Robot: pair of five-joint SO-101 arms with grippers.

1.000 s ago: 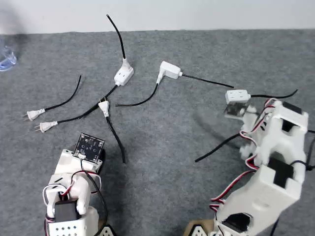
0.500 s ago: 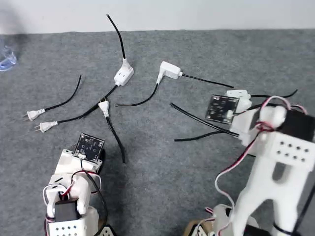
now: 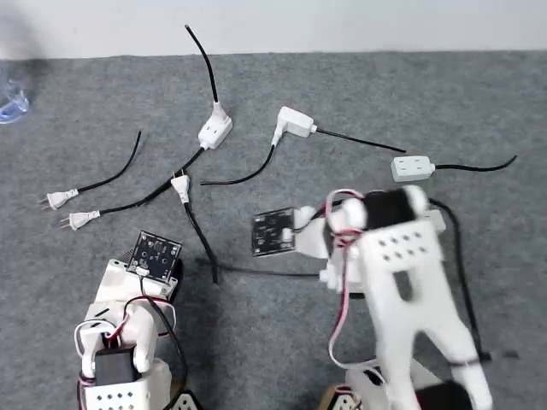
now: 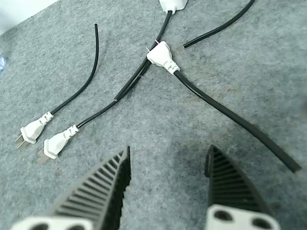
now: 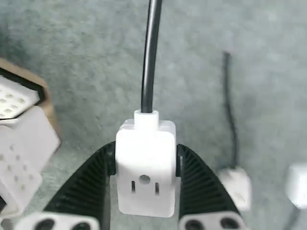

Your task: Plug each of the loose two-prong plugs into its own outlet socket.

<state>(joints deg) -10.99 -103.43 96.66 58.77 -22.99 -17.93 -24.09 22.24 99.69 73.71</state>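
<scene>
The right gripper (image 5: 145,155) is clamped on a white outlet socket (image 5: 145,179). Its ribbed fingers (image 5: 91,187) press both flanks (slotted face toward the wrist camera), and a black cord (image 5: 149,52) leaves the socket's far end. In the high view the right arm (image 3: 397,256) stands over the middle of the grey mat (image 3: 479,102).

The left gripper (image 4: 168,153) is part open and holds nothing, hanging over bare mat. The left arm (image 3: 128,325) sits at 7 o'clock.

Taking the mat as a dial, the first plug (image 3: 56,200) and second plug (image 3: 77,220) lie side by side at 9 o'clock and the third plug (image 3: 180,185) at 10 o'clock, all unplugged. A tapered socket (image 3: 214,130) lies at 11 o'clock, an angled socket (image 3: 292,122) at 12 o'clock and a block socket (image 3: 412,166) at 2 o'clock.
</scene>
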